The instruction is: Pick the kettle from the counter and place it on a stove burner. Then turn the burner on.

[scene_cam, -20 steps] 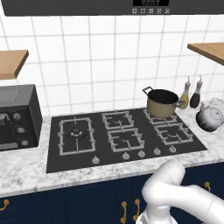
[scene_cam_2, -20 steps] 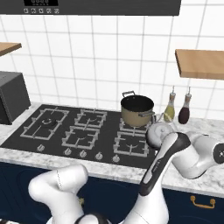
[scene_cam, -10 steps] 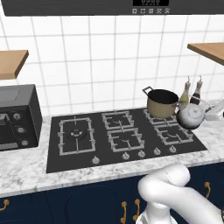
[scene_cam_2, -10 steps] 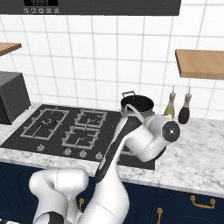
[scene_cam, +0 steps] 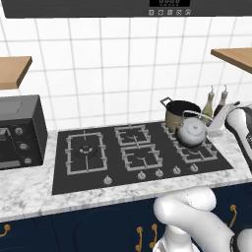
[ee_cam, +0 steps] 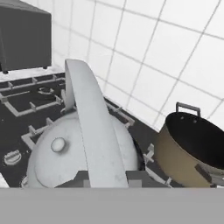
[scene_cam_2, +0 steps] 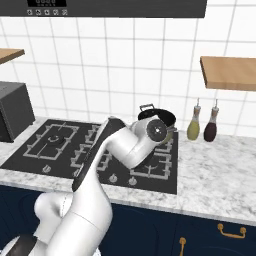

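The small round shiny silver kettle [scene_cam: 191, 133] has moved left off the marbled worktop [scene_cam: 29, 189] and now hangs over the black cooktop's right-hand burners, just before the brass-coloured pot [scene_cam: 180, 113]; fingers clamped on its handle.

Tight on the right, open on the left

The brass pot [scene_cam: 183, 114] crowds just behind the kettle [scene_cam: 191, 132], with two bottles [scene_cam: 215, 104] close beside it against the wall. The large left burner [scene_cam: 86, 151] and middle grates lie bare; the dark box [scene_cam: 18, 129] walls the far-left surface [scene_cam: 29, 189]. Kettle-to-pot gap looks slim, hard to judge.
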### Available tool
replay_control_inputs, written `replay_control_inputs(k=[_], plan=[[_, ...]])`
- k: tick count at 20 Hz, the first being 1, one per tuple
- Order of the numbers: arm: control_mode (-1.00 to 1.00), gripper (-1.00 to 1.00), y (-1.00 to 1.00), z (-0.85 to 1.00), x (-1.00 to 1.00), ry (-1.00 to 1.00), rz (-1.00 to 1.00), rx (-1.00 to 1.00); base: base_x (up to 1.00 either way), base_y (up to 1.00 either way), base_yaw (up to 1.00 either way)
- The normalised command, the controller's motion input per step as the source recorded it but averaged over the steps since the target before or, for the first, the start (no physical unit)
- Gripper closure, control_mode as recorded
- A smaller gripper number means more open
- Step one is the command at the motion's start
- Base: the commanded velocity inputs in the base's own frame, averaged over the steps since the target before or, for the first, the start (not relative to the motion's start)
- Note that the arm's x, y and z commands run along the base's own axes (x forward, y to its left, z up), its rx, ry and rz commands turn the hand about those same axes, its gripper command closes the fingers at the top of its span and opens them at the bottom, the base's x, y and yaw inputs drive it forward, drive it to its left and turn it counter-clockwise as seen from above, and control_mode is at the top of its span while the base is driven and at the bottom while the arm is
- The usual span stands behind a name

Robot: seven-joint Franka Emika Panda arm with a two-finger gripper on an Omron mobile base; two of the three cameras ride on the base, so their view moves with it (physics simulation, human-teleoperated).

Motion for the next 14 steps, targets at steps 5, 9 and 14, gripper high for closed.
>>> replay_control_inputs(k=[5, 9, 14], plan=[[-1.0, 1.0, 1.0, 0.14, 0.06, 0.16, 0.23, -0.07, 0.0, 0.0, 0.0], [-1.0, 1.0, 1.0, 0.15, -0.08, 0.11, 0.4, -0.04, 0.0, 0.0, 0.0], [-1.0, 1.0, 1.0, 0.23, 0.01, 0.17, 0.3, -0.02, 0.0, 0.0, 0.0]])
